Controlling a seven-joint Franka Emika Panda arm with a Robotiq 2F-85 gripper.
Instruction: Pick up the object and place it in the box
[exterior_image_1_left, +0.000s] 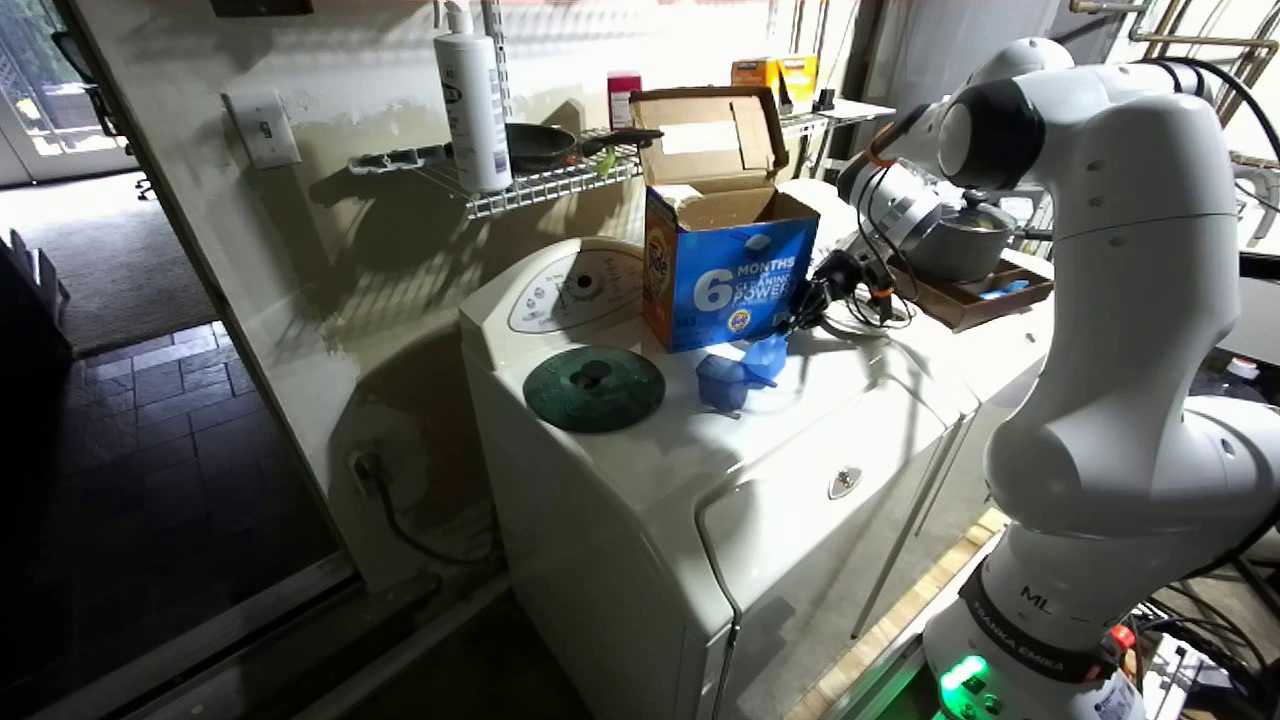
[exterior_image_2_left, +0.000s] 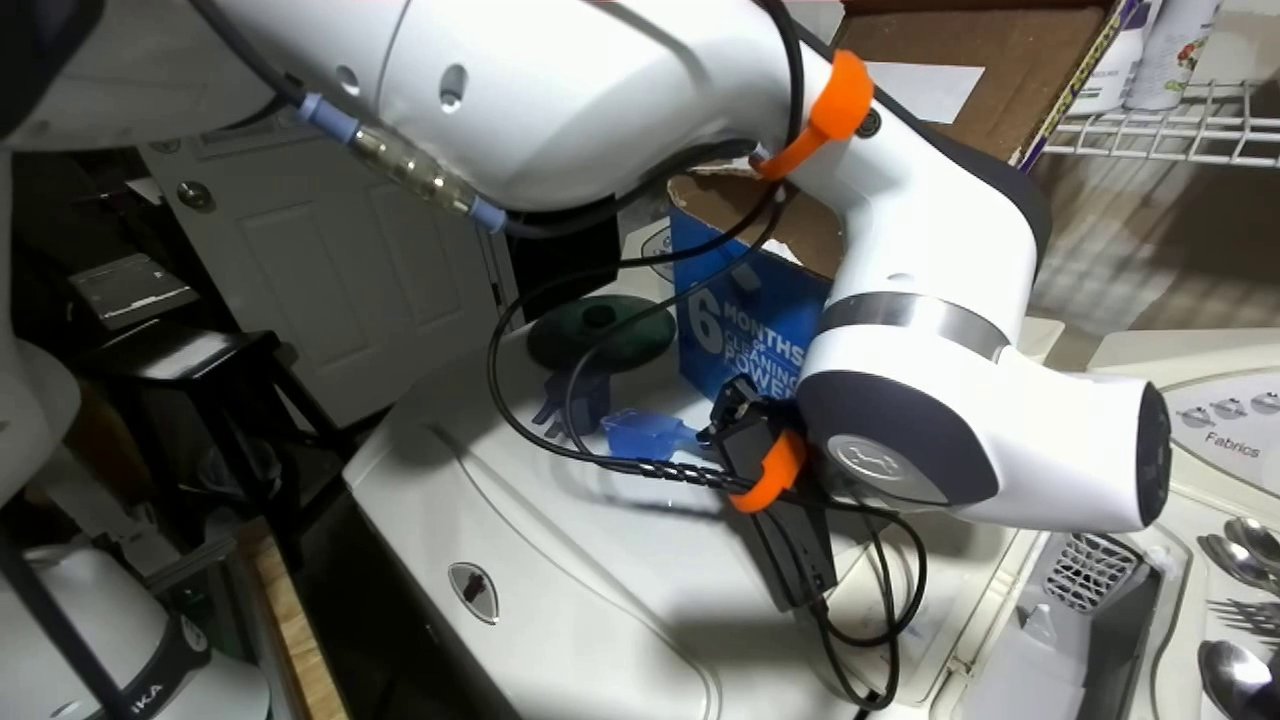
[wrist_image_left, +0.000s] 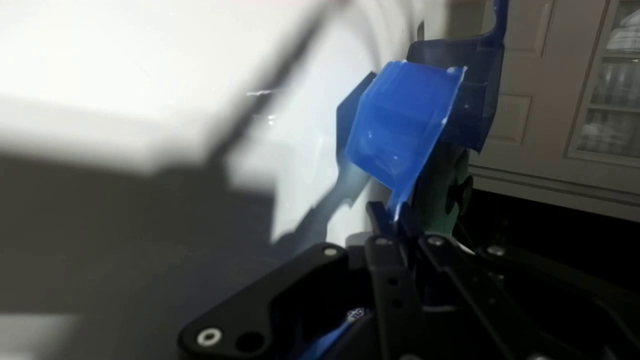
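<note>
A translucent blue scoop (wrist_image_left: 402, 120) has its thin handle pinched between the tips of my gripper (wrist_image_left: 392, 209), which is shut on it in the wrist view. The same scoop (exterior_image_2_left: 640, 433) is close over the white machine top; whether it touches the surface I cannot tell. Just beyond it stands another blue scoop (wrist_image_left: 470, 90), in darker shade, also in an exterior view (exterior_image_1_left: 720, 382). The brown cardboard box (exterior_image_1_left: 745, 285), blue side showing the white "6", has its flap up and its top open. It stands right beside the gripper. My arm partly covers the box (exterior_image_2_left: 735, 310) in an exterior view.
A round green lid (exterior_image_1_left: 594, 388) with a dark knob lies left of the scoops on the white machine (exterior_image_1_left: 790, 450). Behind the arm, a pot (exterior_image_1_left: 965, 245) sits on a brown tray (exterior_image_1_left: 960, 308). A wire shelf (exterior_image_1_left: 545, 187) carries a white bottle (exterior_image_1_left: 472, 110) and a pan. Cables loop around the wrist.
</note>
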